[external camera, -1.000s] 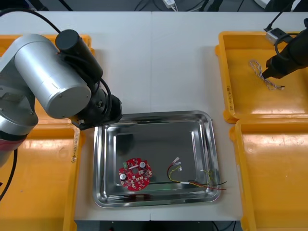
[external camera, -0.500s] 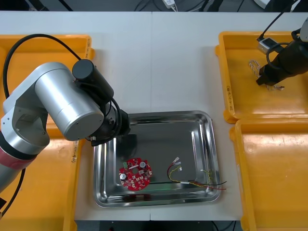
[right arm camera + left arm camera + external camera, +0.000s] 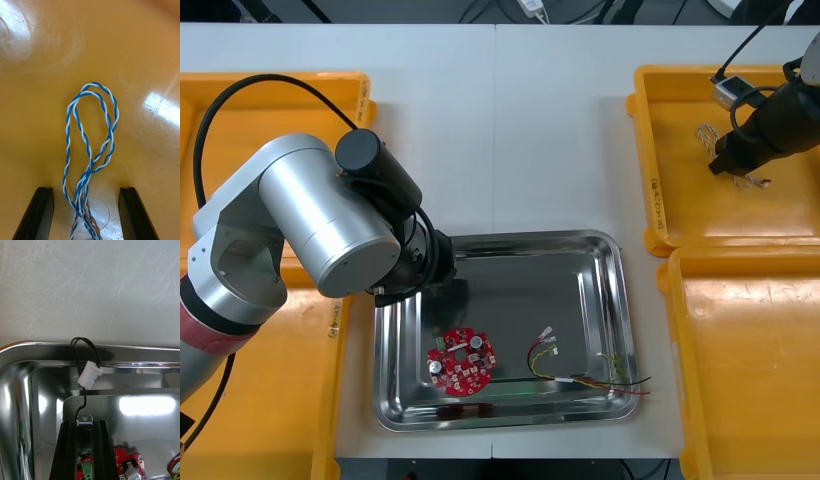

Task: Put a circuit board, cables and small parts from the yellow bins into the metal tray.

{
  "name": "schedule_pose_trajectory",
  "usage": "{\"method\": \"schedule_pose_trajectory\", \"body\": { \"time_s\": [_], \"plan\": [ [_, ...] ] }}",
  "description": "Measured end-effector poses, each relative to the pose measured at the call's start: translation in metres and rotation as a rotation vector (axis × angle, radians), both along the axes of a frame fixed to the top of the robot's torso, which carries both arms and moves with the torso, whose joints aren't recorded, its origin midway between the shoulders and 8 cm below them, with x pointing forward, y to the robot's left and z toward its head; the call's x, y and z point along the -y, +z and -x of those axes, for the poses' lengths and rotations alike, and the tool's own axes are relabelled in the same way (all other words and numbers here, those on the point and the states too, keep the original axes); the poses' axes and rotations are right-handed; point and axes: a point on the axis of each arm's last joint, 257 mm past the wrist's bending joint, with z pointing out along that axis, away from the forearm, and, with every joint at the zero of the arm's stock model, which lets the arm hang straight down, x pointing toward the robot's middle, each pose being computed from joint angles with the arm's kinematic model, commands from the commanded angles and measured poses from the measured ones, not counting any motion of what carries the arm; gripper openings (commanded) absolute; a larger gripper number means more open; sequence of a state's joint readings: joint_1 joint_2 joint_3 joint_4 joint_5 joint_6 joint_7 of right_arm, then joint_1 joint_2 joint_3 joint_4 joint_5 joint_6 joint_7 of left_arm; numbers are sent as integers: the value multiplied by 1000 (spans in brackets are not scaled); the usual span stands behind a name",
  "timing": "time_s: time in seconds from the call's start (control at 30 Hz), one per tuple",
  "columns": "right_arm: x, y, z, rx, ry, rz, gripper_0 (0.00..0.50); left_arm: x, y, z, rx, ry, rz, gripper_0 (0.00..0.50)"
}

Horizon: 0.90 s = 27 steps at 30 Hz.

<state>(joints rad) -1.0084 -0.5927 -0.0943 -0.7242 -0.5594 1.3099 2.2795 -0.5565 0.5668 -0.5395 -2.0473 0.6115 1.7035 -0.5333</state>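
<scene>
Currently: left gripper (image 3: 84,423) is clamped tight on a small metal part with a black cable (image 3: 76,352) attached, fingers almost meeting. The cable loops away from the tips and carries a white plug (image 3: 90,375) at its free end. This gripper sits over the far left corner of the metal tray (image 3: 500,243). From the wrist camera the loop crosses the tray's far rim; I can't tell whether it touches the metal. The table (image 3: 530,130) lies just beyond that rim.

Inside the tray: round red circuit board (image 3: 461,361) toward the near left, red and yellow cable (image 3: 580,378) to its right along the near edge, the two apart.

Right gripper (image 3: 85,189) is down in the far yellow bin (image 3: 680,215) on my right side, fingers spread wide, gripping nothing. The twisted blue and white cable (image 3: 87,174) lies on the bin floor. Its bundled end runs between my two fingers and its double loop stretches away from them. Neither finger touches it, as far as I can see.
</scene>
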Motion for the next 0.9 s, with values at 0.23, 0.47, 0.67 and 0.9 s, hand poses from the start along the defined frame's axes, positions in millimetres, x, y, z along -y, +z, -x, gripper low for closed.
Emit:
{"method": "schedule_pose_trajectory", "body": {
  "time_s": [0.23, 0.47, 0.67, 0.9],
  "plan": [
    [-1, 0, 0, 2, 11, 5, 372, 1, -1, 1, -1, -4, -1, 500],
    [-1, 0, -1, 4, 17, 8, 0, 4, 0, -2, 10, -6, 8, 500],
    [-1, 0, -1, 5, 20, 9, 0, 5, 0, -2, 13, -8, 11, 500],
    [-3, 3, -1, 10, 65, 34, 0, 6, 1, -2, 15, -1, 19, 500]
  ]
}}
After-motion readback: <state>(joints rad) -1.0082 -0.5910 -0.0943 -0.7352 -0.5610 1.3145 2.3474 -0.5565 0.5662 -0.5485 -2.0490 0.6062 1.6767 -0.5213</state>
